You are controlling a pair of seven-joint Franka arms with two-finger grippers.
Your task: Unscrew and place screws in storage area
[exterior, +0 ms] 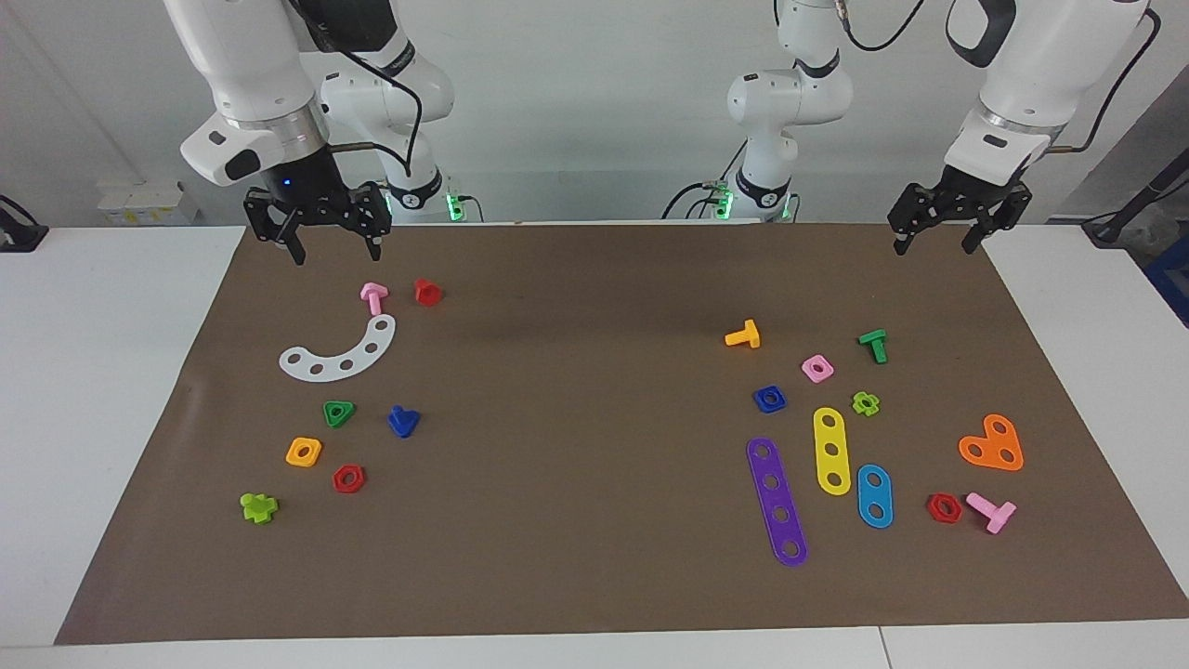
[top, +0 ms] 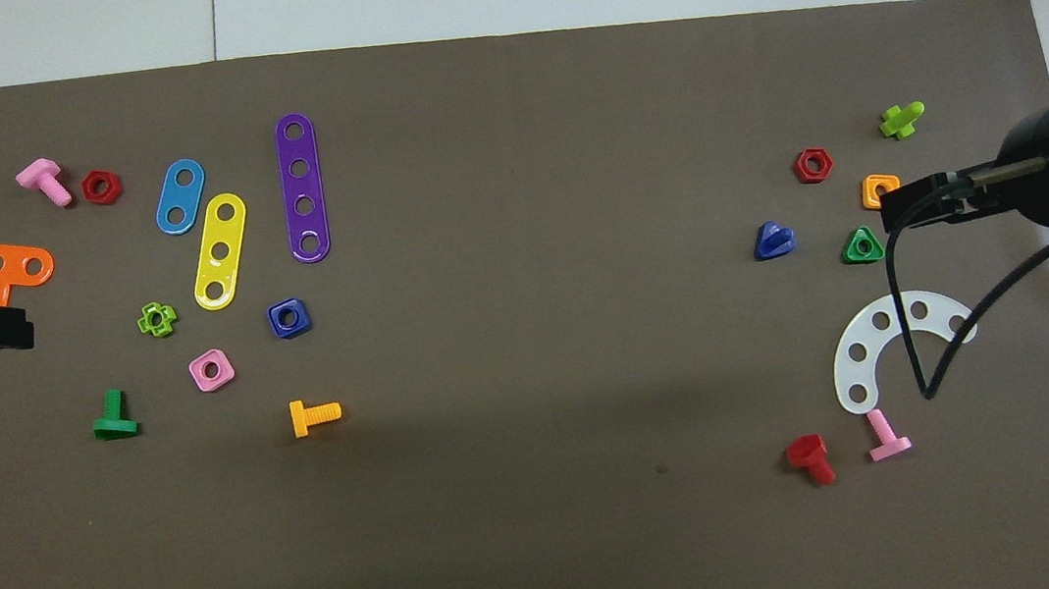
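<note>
The dark-blue bolt (exterior: 403, 422) lies on the brown mat, beside the green triangular nut (exterior: 339, 413), toward the table's middle; it also shows in the overhead view (top: 773, 240). The storage area (exterior: 329, 448) is bare mat between that nut, the orange square nut (exterior: 304, 452) and the red hexagonal nut (exterior: 348, 478). My right gripper (exterior: 336, 249) is open and empty, raised over the mat at its own end, near the orange square nut. My left gripper (exterior: 936, 240) is open and empty, raised over the mat at its own end.
A white curved strip (exterior: 344, 351), a red bolt (exterior: 427, 292) and a lime piece (exterior: 258, 507) lie around the storage area. At the left arm's end lie coloured strips (exterior: 777, 502), a blue square nut (exterior: 769, 400), an orange bolt (exterior: 743, 334) and a green bolt (exterior: 873, 346).
</note>
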